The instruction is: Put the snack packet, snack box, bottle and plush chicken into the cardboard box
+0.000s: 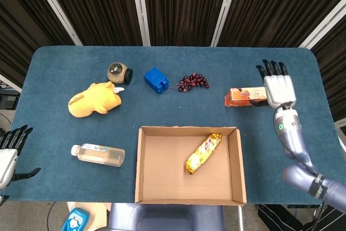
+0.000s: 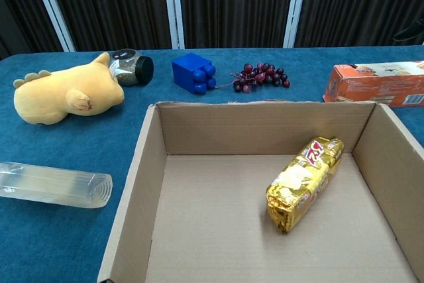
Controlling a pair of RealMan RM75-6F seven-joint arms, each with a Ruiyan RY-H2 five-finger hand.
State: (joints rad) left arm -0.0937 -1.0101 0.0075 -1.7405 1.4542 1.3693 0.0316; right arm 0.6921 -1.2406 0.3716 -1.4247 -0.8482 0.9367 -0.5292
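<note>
Over the snack box (image 1: 246, 96) the right robot hand (image 1: 279, 87) hovers spread and empty; a shallow grip risks it slipping onto the tabletop (image 1: 65, 128).

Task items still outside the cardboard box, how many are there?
3: the plush chicken at the table's left, the bottle left of the cardboard box, the snack box under the right hand.

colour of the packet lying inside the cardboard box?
Shiny gold foil snack packet with a red-and-white logo; clearest in the chest view.
</note>
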